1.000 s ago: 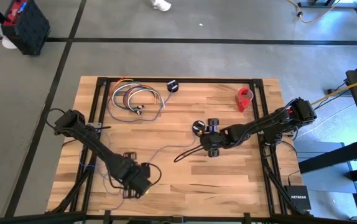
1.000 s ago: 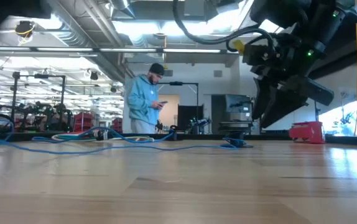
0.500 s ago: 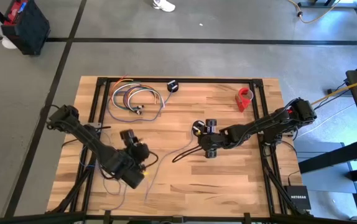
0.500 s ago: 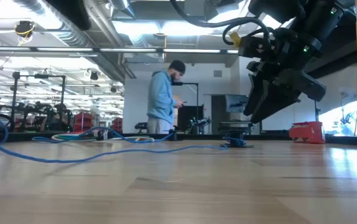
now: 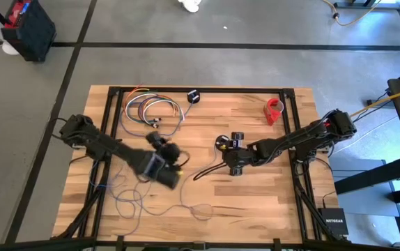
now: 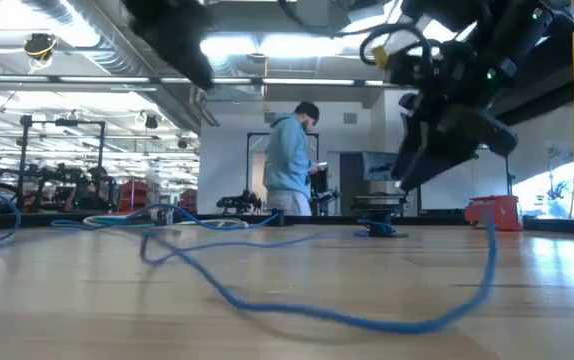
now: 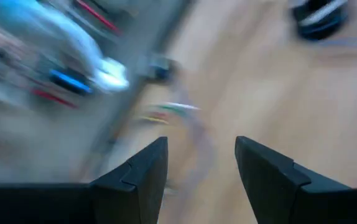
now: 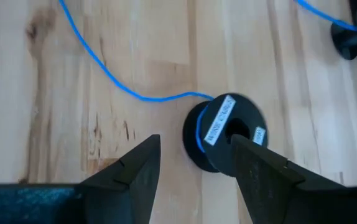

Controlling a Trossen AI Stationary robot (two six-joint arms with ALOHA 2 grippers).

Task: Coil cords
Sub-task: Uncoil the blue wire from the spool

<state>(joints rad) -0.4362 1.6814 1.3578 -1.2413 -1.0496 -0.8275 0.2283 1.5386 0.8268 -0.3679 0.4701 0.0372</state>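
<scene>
from above i see my left gripper (image 5: 159, 164) over the table's (image 5: 256, 202) left half, the thin cord (image 5: 186, 207) sprawled in loose loops near the front, and my right gripper (image 5: 233, 155) mid-table by the black puck (image 5: 222, 143). a bundle of coloured wires (image 5: 151, 109) and a red tape roll (image 5: 274, 110) sit at the back. at table height the cord (image 6: 347, 315) snakes across the wood, a person (image 6: 292, 160) behind. left wrist: fingers (image 7: 144, 171) spread, nothing between. right wrist: fingers (image 8: 138, 165) released, the puck (image 8: 223, 130) just beyond, touching one fingertip or not i can't tell.
</scene>
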